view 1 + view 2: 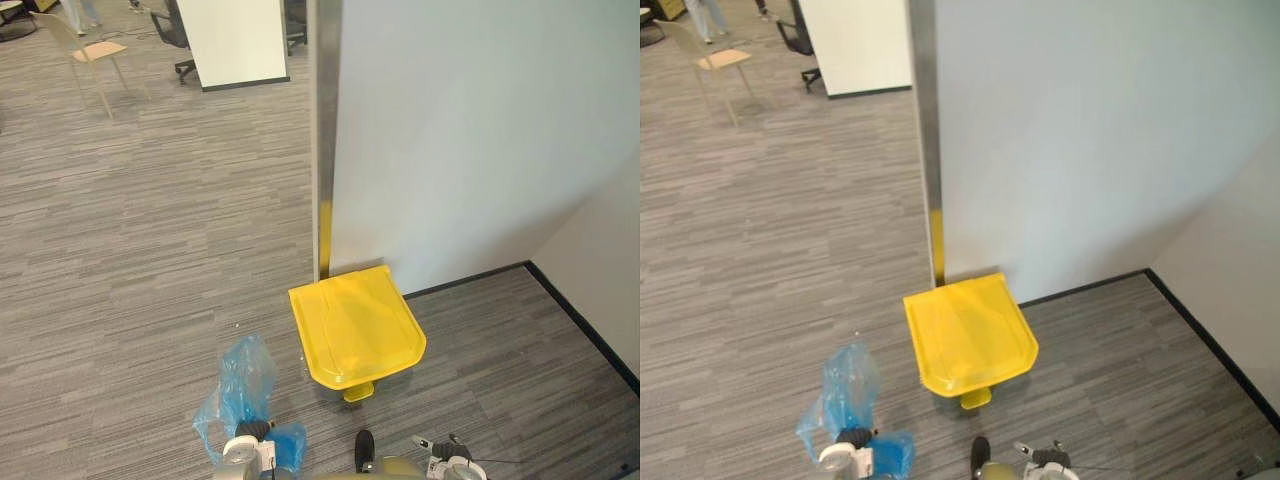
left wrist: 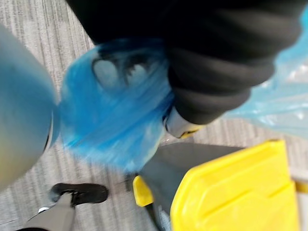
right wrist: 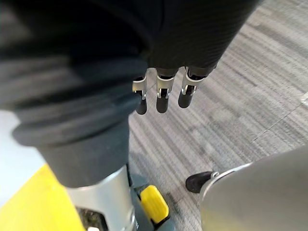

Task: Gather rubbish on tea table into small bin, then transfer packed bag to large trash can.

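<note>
The large trash can (image 1: 355, 325) with its shut yellow lid stands on the carpet against a white partition, its yellow pedal (image 1: 358, 392) facing me. A crumpled blue plastic bag (image 1: 245, 385) is bunched in my left hand (image 1: 245, 452), low and to the left of the can. In the left wrist view the blue bag (image 2: 110, 106) gathers under the hand's dark cover, with the yellow lid (image 2: 240, 192) just beyond. My right hand (image 1: 445, 462) hangs low to the right of the pedal; its fingers (image 3: 161, 94) point down, relaxed, holding nothing.
A metal post (image 1: 322, 140) edges the white partition behind the can. A black baseboard (image 1: 580, 320) runs along the wall on the right. Far back left stand a wooden chair (image 1: 90, 50), an office chair (image 1: 175, 35) and a white panel (image 1: 235, 40).
</note>
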